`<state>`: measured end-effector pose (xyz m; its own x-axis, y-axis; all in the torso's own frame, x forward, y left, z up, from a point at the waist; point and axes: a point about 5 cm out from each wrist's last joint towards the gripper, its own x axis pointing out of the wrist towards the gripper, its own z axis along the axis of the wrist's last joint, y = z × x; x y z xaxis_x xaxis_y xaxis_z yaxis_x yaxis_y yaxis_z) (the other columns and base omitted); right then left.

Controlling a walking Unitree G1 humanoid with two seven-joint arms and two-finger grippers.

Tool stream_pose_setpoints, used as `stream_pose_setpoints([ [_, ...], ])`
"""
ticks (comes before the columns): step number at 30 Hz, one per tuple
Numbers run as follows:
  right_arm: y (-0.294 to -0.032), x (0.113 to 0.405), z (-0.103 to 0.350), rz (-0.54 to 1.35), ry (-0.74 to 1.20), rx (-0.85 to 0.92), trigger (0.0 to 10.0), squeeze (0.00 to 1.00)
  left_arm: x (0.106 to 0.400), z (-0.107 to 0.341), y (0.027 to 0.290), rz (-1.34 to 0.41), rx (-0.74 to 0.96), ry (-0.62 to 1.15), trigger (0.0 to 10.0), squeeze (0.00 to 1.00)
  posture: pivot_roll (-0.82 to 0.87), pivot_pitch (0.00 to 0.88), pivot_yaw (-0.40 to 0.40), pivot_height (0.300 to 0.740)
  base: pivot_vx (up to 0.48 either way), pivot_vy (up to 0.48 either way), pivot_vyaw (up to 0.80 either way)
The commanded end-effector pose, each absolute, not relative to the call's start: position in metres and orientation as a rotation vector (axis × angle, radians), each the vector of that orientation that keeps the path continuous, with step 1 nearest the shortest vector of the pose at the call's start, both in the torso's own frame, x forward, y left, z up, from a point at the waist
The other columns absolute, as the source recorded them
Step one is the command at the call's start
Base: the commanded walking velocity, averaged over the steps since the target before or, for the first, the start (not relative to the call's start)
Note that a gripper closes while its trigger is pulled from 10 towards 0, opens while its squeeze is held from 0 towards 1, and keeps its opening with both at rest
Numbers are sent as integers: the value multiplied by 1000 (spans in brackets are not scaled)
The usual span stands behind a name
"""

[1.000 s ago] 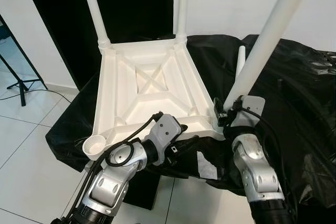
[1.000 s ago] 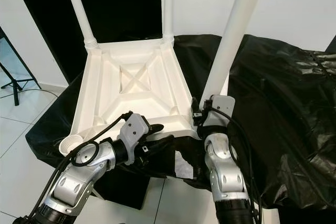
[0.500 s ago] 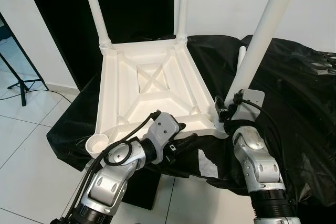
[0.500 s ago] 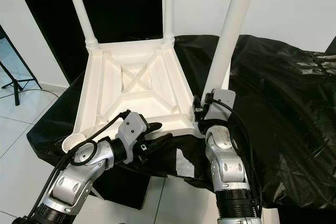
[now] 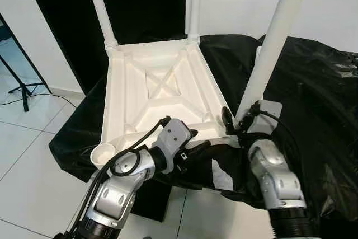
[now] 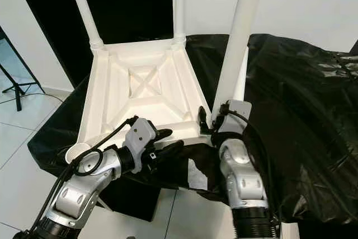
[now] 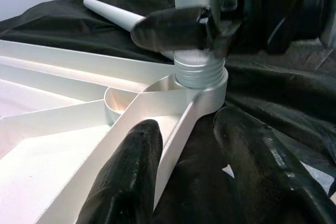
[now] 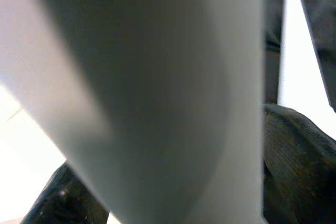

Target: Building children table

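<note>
A crinkled black plastic sheet (image 5: pixel 313 88) covers the work surface. On it the white plastic children's tabletop (image 5: pixel 156 96) lies upside down, two legs standing in its far corners. At the near right corner the right gripper (image 5: pixel 234 120) is open around a third white tubular leg (image 5: pixel 274 43) seated in its socket. The left gripper (image 7: pixel 181 182) straddles the tabletop's near rim, fingers apart.
</note>
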<state>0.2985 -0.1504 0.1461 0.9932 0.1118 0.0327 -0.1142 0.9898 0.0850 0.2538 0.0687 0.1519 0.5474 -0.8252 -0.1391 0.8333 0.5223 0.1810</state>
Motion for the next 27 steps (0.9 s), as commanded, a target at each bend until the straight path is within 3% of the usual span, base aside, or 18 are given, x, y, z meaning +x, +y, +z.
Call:
stream_pose_setpoints([
  [1, -149, 299, 151, 189, -56, 77, 10000, 0, 255, 152, 67, -966, 242, 39, 10000, 0, 24, 0, 7, 740, 0, 0, 0],
  [9, -167, 307, 151, 510, -52, -37, 10000, 0, 251, 149, 60, -995, 245, 42, 10000, 0, 32, 0, 3, 740, 0, 0, 0],
  [21, -190, 320, 149, 710, 17, -131, 10000, 0, 252, 151, 59, -1006, 251, 34, 10000, 0, 41, 0, 2, 740, 0, 0, 0],
  [22, -191, 321, 150, 740, 27, -147, 4549, 0, 253, 151, 59, -1007, 253, 34, 10000, 0, 42, 0, 3, 740, 0, 0, 0],
  [23, -193, 323, 151, 762, 31, -157, 2627, 0, 253, 151, 58, -1008, 255, 33, 10000, 0, 43, 0, 0, 740, 0, 0, 0],
  [24, -194, 325, 153, 786, 32, -165, 0, 0, 252, 151, 58, -1009, 255, 32, 10000, 0, 43, 0, 0, 740, 0, 0, 0],
  [27, -197, 325, 153, 817, 37, -184, 0, 0, 252, 151, 57, -1009, 255, 29, 10000, 0, 44, 0, 0, 740, 0, 0, 0],
])
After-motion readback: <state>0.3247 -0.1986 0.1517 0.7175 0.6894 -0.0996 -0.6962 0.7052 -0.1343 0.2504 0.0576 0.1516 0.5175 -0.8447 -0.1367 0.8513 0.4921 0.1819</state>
